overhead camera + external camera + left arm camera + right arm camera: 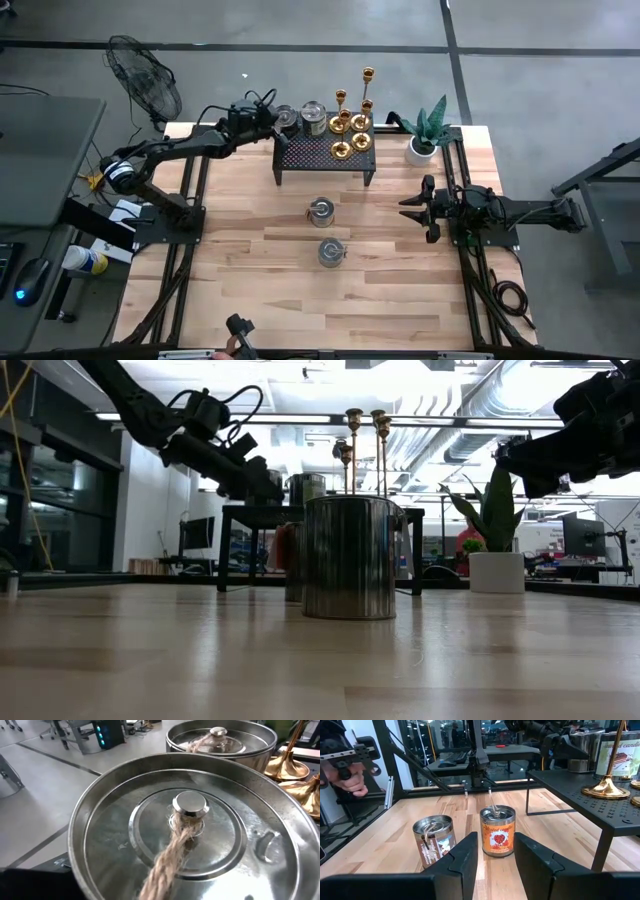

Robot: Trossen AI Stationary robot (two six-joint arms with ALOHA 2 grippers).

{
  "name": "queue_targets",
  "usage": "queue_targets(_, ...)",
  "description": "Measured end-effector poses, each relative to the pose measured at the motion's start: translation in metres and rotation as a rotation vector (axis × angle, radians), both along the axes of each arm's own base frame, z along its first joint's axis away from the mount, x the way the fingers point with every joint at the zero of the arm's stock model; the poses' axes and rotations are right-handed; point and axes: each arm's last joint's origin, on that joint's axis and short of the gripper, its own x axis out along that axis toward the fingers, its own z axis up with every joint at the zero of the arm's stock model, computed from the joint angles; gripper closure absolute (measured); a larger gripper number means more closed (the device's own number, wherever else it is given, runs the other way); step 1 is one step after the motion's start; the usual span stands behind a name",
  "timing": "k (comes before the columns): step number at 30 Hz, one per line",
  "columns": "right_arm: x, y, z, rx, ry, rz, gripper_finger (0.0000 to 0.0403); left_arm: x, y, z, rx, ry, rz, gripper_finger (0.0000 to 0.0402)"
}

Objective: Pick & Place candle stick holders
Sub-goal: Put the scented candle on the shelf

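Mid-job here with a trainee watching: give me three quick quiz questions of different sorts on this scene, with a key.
1. True or false: the gold candle holders stand on the black stand.
2. How many tin candles sit on the bare wooden table in front of the stand? A) one B) two C) four
3. Fill in: the left end effector hangs over a tin candle at the stand's ____ end.

Key:
1. True.
2. B: one tin and a second nearer the front edge.
3. Left. The right end effector waits open near the table's right edge, by the potted plant.
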Motion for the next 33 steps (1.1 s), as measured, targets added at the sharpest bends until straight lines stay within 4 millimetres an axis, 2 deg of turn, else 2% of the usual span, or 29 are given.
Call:
queue_targets(12, 0.0, 0.0, 0.0, 0.0, -0.001, 0.0, 0.0285, 0.008, 0.015, 0.001, -0.01, 0.015, 0.027, 0.0047)
queue_targets(33, 0.0, 0.0, 0.0, 0.0, 0.0, 0.0, 0.0285, 0.01, 0.013, -0.001, -0.036, 0.025, -0.019, 0.0047)
